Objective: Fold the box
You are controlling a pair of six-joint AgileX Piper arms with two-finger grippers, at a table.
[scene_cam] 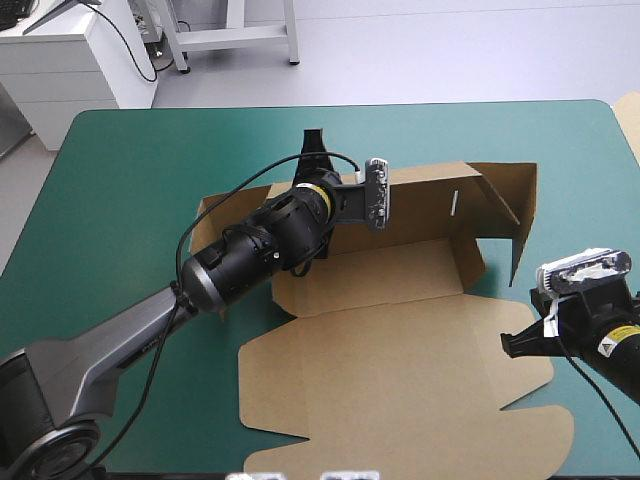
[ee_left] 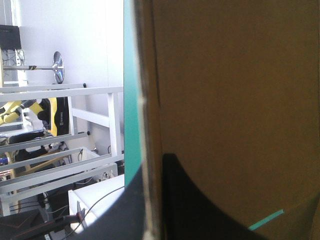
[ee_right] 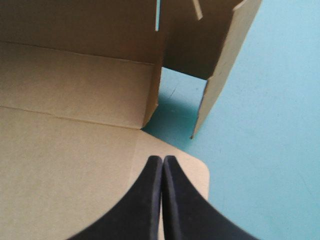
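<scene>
Now left hand (scene_cam: 315, 148) clamps the box (scene_cam: 420, 275) at its back wall; right hand (ee_right: 163, 160), closed, above the lid (ee_right: 65, 170).

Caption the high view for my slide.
Left hand grips the far wall of the box; right hand, shut, over the lid.

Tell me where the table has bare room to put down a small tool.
Bare teal-green cover lies along the far edge, beyond the box, and at the far right corner. The middle is crowded: box, left gripper; right gripper at the right edge.
</scene>
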